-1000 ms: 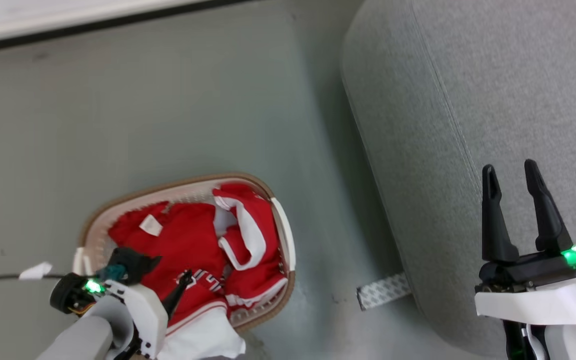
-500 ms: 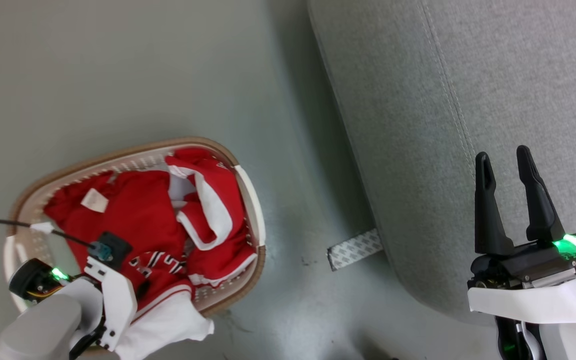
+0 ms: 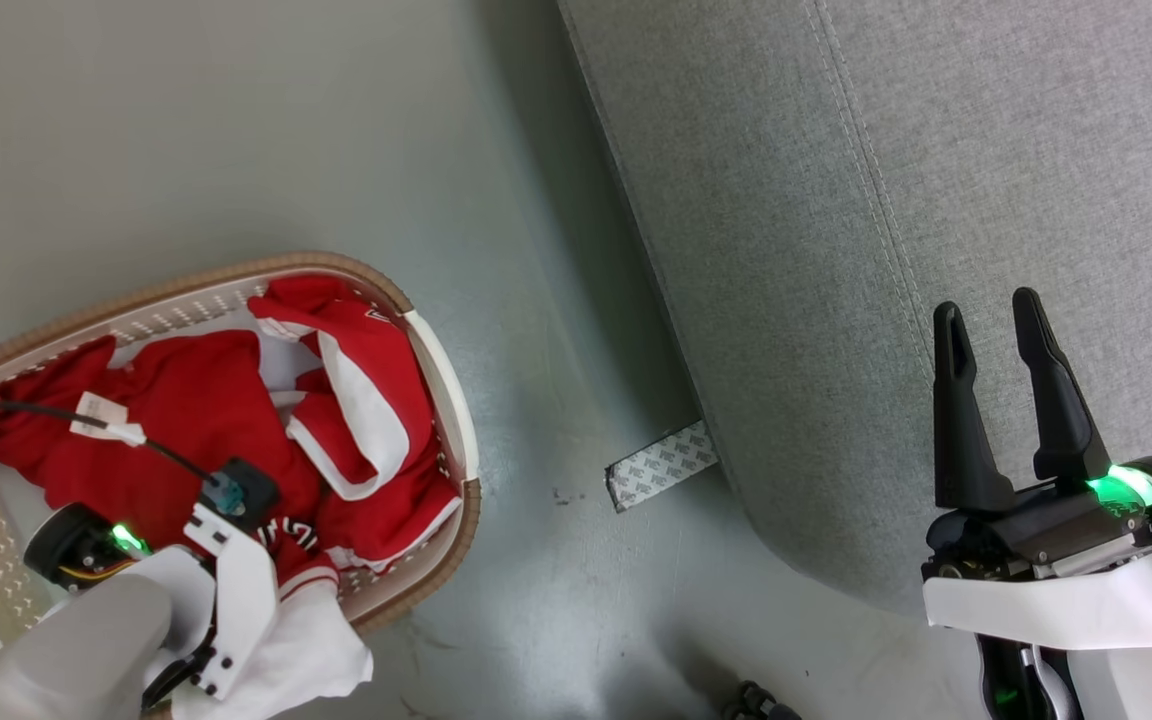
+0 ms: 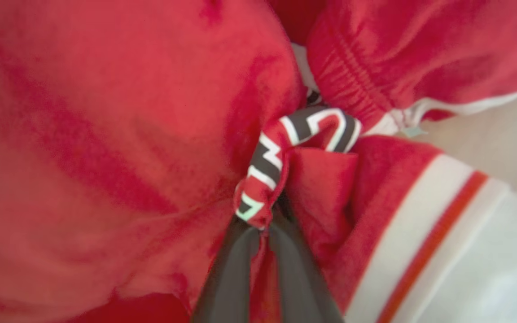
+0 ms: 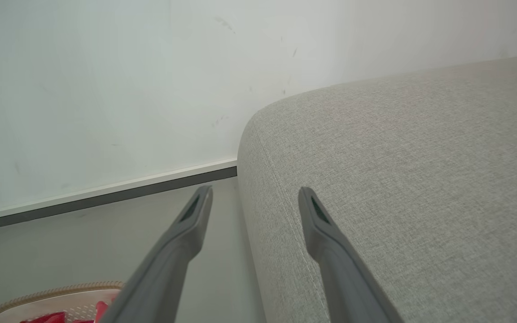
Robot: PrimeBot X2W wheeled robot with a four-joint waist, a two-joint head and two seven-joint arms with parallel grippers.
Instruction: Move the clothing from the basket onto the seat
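The red clothing (image 3: 186, 420) with white trim lies heaped in the cream basket (image 3: 441, 360) on the floor at the lower left. My left gripper (image 4: 267, 220) is down in the heap, shut on a bunched fold of red cloth with black-and-white letters. In the head view its fingers are hidden under the white wrist. A white panel of the clothing (image 4: 478, 264) hangs over the basket's near rim. My right gripper (image 3: 981, 310) stands open above the grey seat (image 3: 936, 150), holding nothing. In the right wrist view that gripper (image 5: 254, 195) is level with the edge of the seat (image 5: 397, 157).
A patterned grey-white strip (image 3: 661, 465) lies on the floor beside the seat's base. A black cable (image 3: 26, 410) runs over the clothing to my left wrist. A white wall with a dark baseboard (image 5: 106, 197) stands beyond the seat. Grey floor separates basket and seat.
The head camera has moved, so basket and seat stand further left in the picture. My left wrist has sunk lower over the clothing, hiding its fingers. The right gripper stays open.
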